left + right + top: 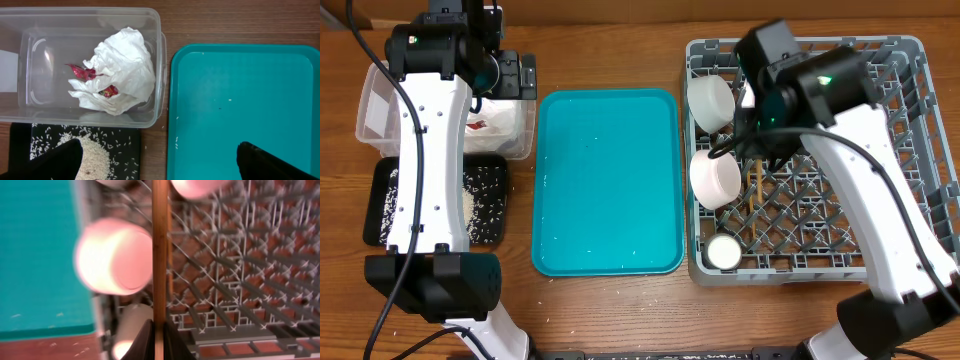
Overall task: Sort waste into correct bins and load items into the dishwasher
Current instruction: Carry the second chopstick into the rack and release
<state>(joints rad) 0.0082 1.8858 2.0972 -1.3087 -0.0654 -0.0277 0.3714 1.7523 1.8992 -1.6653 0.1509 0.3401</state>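
Chopstick over dish rack
Right hand pinches it (left hand wide, empty); released askew, it could slip through.

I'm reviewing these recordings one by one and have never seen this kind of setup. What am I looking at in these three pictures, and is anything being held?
These are two white robot arms, left and right, at a wooden table. Each ends in a two-finger gripper. One picture looks down from above; the other two come from cameras on the wrists.

On the robot's left sit a clear tub holding a crumpled napkin and a red wrapper scrap, and a black tray with loose rice. A teal tray lies in the middle, bare but for a few specks. On the right is a grey dish rack with two white bowls and a small cup.

The left gripper hangs open by the tub, holding nothing. The right gripper is shut on a wooden chopstick over the rack.
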